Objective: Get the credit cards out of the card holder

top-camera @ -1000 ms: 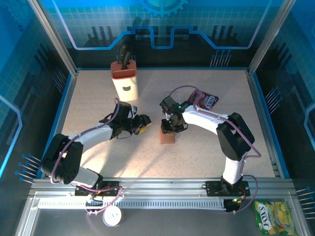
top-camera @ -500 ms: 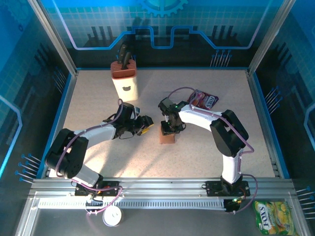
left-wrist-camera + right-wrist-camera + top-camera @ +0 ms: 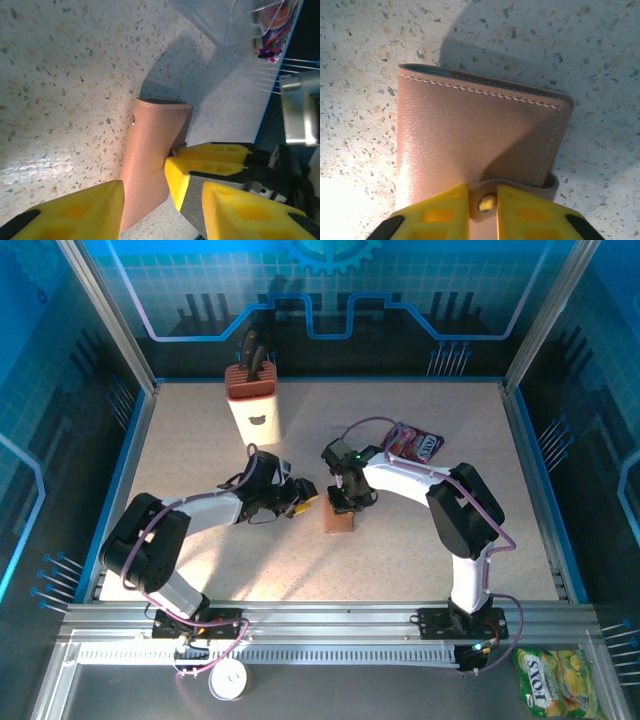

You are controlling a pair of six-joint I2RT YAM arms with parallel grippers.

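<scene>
Snap tab (image 3: 486,203) of the card holder (image 3: 480,135) on the bench (image 3: 200,440) is between the closing fingers of the right tool (image 3: 483,195), so it's best peeled up gently, body braced by the released left tool (image 3: 162,192).

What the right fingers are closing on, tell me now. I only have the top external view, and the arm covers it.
Observer: In the right wrist view, the right gripper is closing on the snap tab of the closed card holder, with the round stud between its fingers.
Operator: Now give me the left gripper.
Observer: The left wrist view shows the left gripper open, one finger on either side of the holder's near end.
</scene>
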